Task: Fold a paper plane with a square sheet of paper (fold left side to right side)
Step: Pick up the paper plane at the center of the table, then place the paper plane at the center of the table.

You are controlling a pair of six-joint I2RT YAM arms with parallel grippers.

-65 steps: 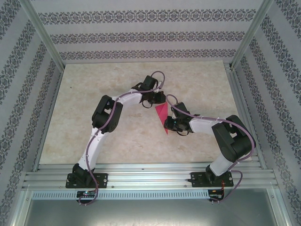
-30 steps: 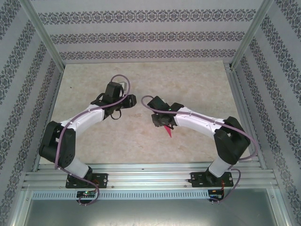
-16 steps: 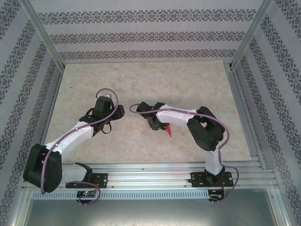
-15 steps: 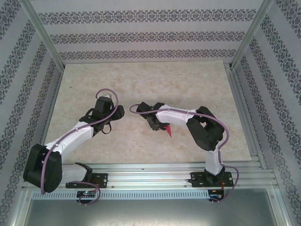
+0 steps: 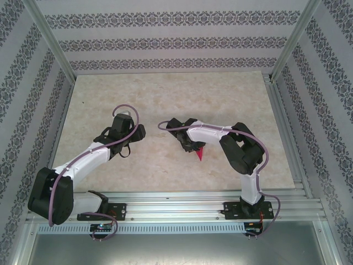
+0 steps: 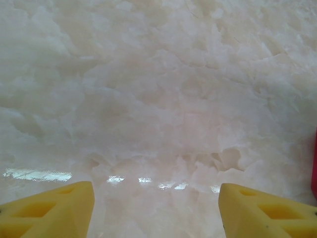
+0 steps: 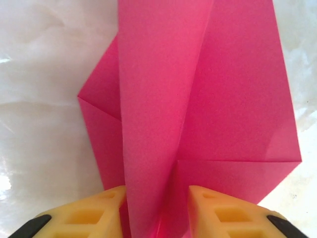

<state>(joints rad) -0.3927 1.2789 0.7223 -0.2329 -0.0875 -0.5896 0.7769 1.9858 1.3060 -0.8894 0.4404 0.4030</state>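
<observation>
ok so progress check: I'd say this is most of the way there. The pink sheet isn't a flat square any more, it's a layered paper plane (image 7: 198, 99) with several crisp creases, and one long flap is folded over down the middle. The right end effector (image 7: 156, 208) is closing on it, yellow fingers (image 7: 99, 213) still apart on either side of the raised middle fold. From the top cam the plane (image 5: 201, 154) pokes out under that wrist near the middle of the desk (image 5: 165, 94), point aimed at the near edge. It's resting on the desk

The left end effector (image 6: 156, 203) is spread wide with nothing in it, hovering over bare desk well to the left

What's left, my guess: maybe a final crease or wing tidy

Labels/writing: none readable. The paper's plain and the walls (image 5: 165, 44) just have patterned stripes
</observation>
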